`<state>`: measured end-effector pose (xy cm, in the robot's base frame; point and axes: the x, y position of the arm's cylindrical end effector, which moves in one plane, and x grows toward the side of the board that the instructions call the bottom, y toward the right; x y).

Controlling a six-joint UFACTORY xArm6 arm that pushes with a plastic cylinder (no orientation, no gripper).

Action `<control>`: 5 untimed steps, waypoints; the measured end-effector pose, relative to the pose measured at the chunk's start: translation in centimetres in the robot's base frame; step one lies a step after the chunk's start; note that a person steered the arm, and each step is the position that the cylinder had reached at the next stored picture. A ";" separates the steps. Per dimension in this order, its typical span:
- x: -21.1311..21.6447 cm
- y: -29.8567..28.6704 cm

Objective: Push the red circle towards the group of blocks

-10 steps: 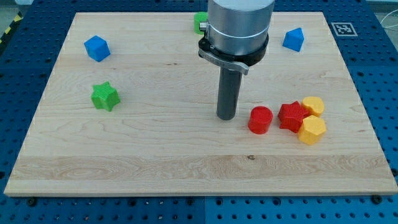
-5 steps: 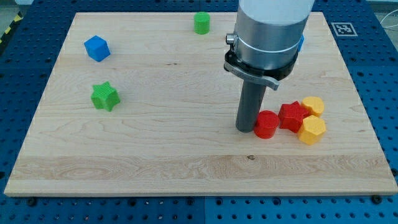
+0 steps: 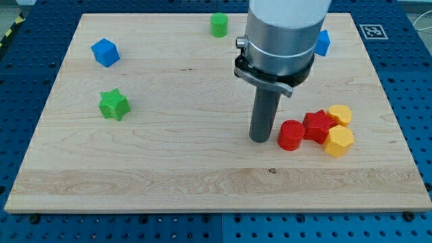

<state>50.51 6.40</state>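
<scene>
Two outliers sit far left, blue cube point(image 3: 104, 52) and green star point(image 3: 113, 104). Our tip point(image 3: 260, 139) stands just left of the red circle point(image 3: 291, 135), which touches the red block point(image 3: 317, 125). No hand fitted. Any further push: short, rightward, centred.

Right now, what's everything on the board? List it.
red circle: 1, red, lower right of centre, against the red block's left side
red block: 1, red, shape unclear, between the circle and the yellow blocks
yellow blocks: 2, yellow, right end of the group, one upper, one lower
blue cube: 1, blue, upper left
blue block: 1, blue, upper right, partly hidden by the arm
green star: 1, green, left side
green block: 1, green, top edge near centre
wooden board: 1, light wood
my tip: 1, dark, just left of the red circle; a small gap seems to show
</scene>
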 end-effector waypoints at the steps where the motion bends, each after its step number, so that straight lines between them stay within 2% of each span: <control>1: -0.6 0.4; 5: 1.5 2.7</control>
<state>52.00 9.11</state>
